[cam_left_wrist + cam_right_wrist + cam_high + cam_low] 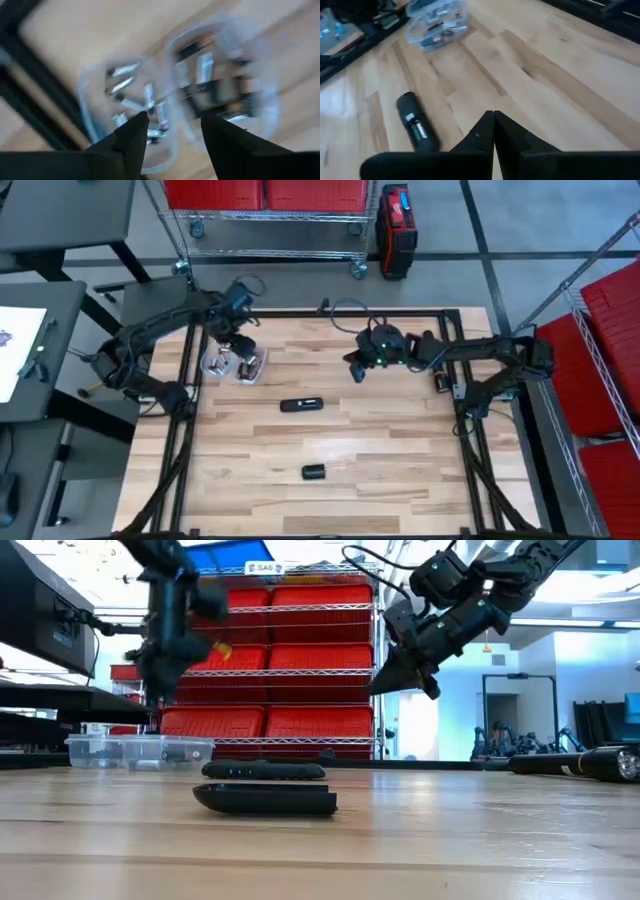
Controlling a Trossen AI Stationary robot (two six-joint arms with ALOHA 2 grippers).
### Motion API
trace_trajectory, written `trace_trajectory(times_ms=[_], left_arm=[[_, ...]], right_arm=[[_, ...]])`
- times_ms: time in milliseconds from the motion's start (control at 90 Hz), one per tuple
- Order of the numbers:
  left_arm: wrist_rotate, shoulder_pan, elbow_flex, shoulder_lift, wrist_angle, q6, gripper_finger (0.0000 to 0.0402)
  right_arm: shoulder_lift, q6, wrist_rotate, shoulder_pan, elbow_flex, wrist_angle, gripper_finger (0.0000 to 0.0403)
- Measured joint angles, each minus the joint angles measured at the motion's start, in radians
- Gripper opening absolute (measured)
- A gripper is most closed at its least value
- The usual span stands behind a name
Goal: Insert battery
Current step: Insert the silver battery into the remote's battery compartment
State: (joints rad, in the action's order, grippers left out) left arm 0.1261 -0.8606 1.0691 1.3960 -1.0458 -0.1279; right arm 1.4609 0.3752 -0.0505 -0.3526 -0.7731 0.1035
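Loose batteries (pixel 150 107) lie in a clear two-part plastic container (pixel 236 364) at the table's far left. My left gripper (pixel 175 130) hangs open just above that container (pixel 220 75), nothing between its fingers. A black remote-like device (pixel 301 404) lies flat at the table's middle, and the right wrist view shows its battery bay (pixel 419 130) uncovered. A small black cover piece (pixel 315 472) lies nearer the front edge. My right gripper (pixel 355 370) hovers shut above the table, right of and beyond the device, holding nothing.
The table's black frame rails (pixel 190 390) run along both sides and the far edge. A dark cylindrical object (pixel 441 383) lies at the right rail. Bare wood (pixel 400 450) lies around the device and the cover piece. Red bins on wire shelves (pixel 300 660) stand behind the table.
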Motion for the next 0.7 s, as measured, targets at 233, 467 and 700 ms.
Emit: trace_trajectory(times_ms=[233, 467, 700], left_arm=[[-0.003, -0.129, -0.119, -0.001, 0.11, -0.131, 0.015], [-0.027, -0.156, -0.193, -0.001, 0.198, -0.234, 0.0127], [-0.028, -0.155, -0.234, -0.001, 0.257, -0.277, 0.0122]], right_arm=[[0.0, 0.001, 0.0, -0.015, 0.0, -0.023, 0.0], [0.0, 0.001, 0.0, -0.015, 0.0, -0.023, 0.0], [0.0, 0.001, 0.0, -0.015, 0.0, -0.025, 0.0]])
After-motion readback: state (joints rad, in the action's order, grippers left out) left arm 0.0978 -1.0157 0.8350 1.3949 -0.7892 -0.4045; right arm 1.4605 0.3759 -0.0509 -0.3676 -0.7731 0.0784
